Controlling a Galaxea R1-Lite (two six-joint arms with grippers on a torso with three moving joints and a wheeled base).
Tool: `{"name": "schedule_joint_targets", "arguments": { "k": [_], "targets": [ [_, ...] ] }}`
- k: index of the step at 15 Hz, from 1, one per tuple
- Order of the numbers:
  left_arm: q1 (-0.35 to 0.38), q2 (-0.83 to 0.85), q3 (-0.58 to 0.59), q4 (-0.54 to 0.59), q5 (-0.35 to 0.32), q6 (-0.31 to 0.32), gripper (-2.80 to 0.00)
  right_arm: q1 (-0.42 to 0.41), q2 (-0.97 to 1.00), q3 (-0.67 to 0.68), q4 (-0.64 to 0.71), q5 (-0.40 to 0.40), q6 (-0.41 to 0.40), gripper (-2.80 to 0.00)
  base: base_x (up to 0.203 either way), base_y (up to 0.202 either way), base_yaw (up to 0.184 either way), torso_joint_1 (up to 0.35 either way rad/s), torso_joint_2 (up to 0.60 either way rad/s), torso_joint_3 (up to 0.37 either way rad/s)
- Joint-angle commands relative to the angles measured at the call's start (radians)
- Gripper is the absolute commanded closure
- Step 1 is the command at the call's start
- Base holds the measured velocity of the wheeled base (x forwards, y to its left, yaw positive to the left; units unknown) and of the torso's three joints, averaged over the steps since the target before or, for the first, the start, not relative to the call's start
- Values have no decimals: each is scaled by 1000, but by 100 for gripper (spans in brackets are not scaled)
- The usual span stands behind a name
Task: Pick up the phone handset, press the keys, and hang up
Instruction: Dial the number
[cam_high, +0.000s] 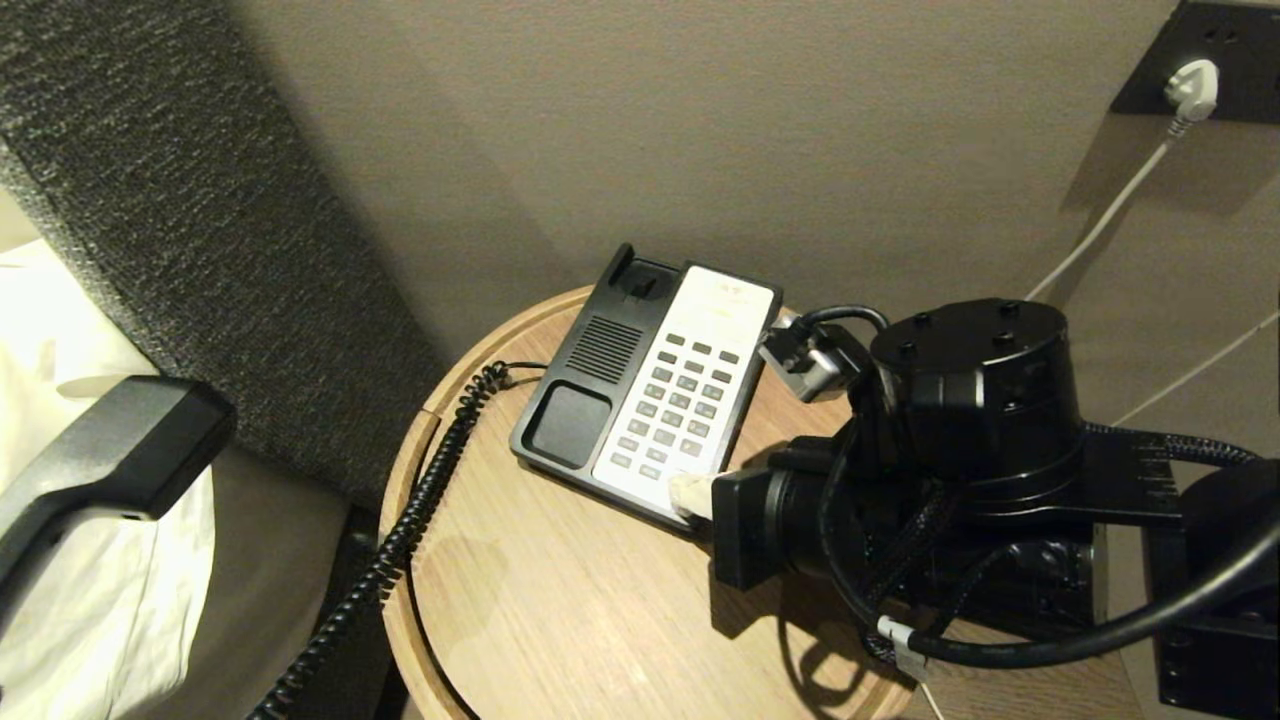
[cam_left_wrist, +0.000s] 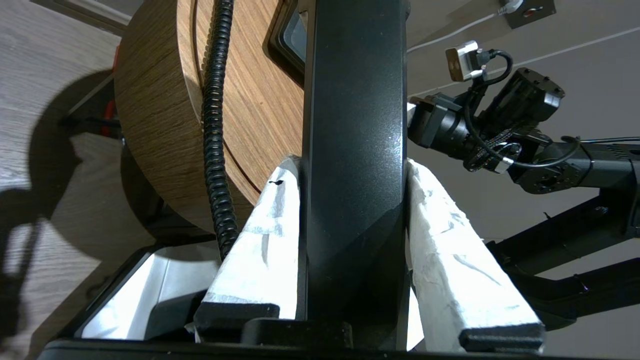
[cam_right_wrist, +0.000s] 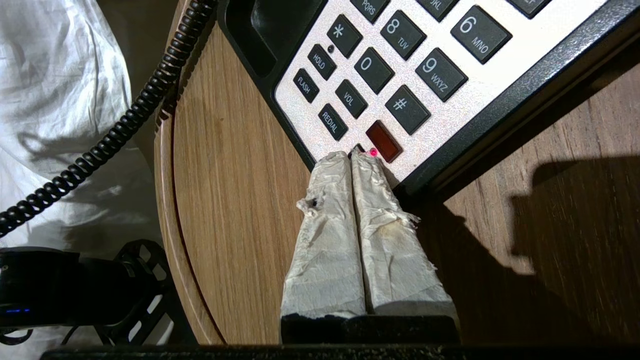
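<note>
Your right gripper (cam_right_wrist: 356, 155) has its two tape-wrapped fingers (cam_right_wrist: 330, 225) pressed together, holding nothing, with the tips resting on the near edge of the phone's (cam_high: 650, 385) white keypad panel, just beside a small key and the one dark red key (cam_right_wrist: 383, 141). A tiny red light glows at the fingertip. Around it you can read one row of 0 and # with the star key, and four small keys marked HOLD, FLASH, VOL and REDIAL.

Your left gripper (cam_left_wrist: 352, 165) clamps the phone handset (cam_left_wrist: 352, 125) across its middle, one wrapped finger (cam_left_wrist: 260, 250) on each side of the black bar. In the head view one blocky end of the handset (cam_high: 120, 450) shows far to the left, lifted well clear of the phone and off the table, over white bedding (cam_high: 110, 600).

One coiled cord (cam_high: 420, 490) runs from the phone's left side across the round wooden table (cam_high: 560, 600) and down over its edge. The phone's cradle stands empty, one speaker grille between its two recesses.

On the wall behind, one white plug (cam_high: 1192, 88) sits in a dark socket plate (cam_high: 1240, 60).
</note>
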Motion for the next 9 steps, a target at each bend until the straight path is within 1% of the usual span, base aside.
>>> {"name": "schedule_joint_targets", "arguments": {
  "k": [1, 5, 9],
  "targets": [
    [0, -1, 0, 2, 0, -4, 0, 1, 2, -1, 0, -2, 3, 0, 0, 0, 0, 0, 0, 0],
    [0, -9, 10, 5, 0, -6, 0, 1, -31, -41, 5, -6, 9, 0, 0, 0, 0, 0, 0, 0],
    [2, -9, 12, 5, 0, -6, 0, 1, -52, -52, 13, -6, 9, 0, 0, 0, 0, 0, 0, 0]
  ]
}}
